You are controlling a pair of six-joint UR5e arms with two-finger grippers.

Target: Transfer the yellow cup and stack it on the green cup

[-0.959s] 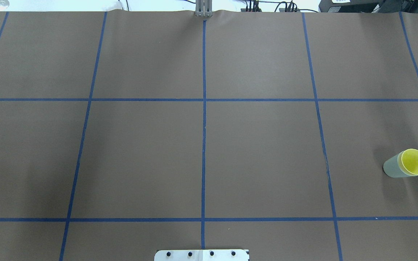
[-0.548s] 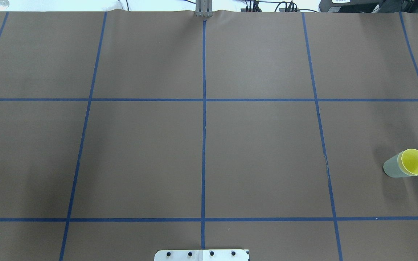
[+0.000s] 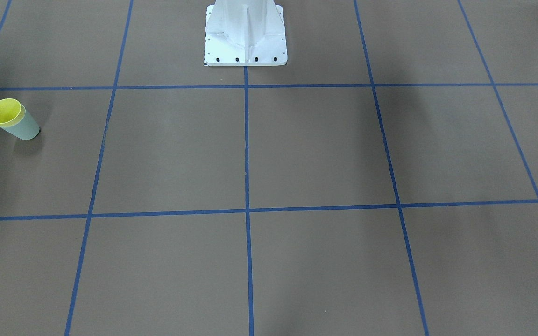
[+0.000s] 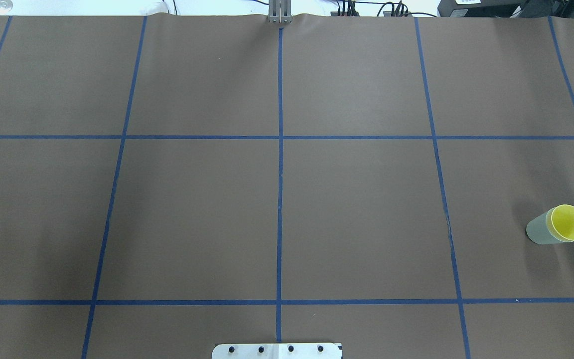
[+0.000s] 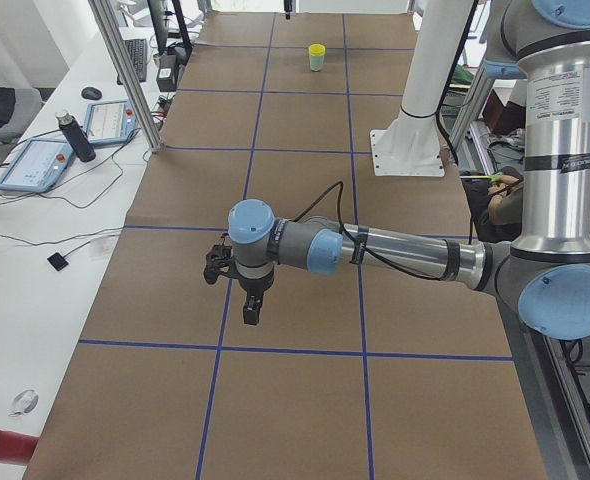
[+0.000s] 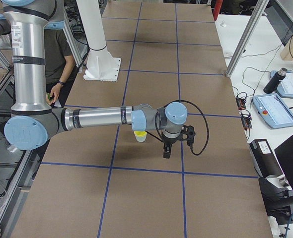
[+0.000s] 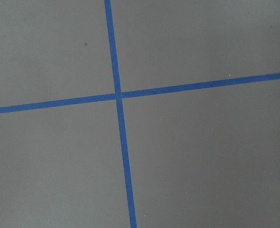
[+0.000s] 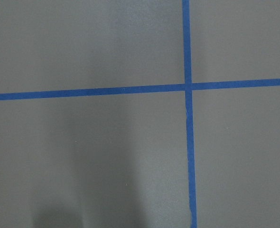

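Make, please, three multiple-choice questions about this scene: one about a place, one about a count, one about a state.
1. In the overhead view, where on the table does the green cup stand?
A) at the centre
B) near the right edge
C) in the far left corner

2. How many cups are there?
A) one
B) two
C) four

3. The yellow cup is:
A) lying beside the green cup
B) upside down, alone
C) nested inside the green cup

Answers: 1 B, it stands close to that view's right edge. 2 B, one yellow and one green. 3 C, the yellow rim shows just above the green wall.
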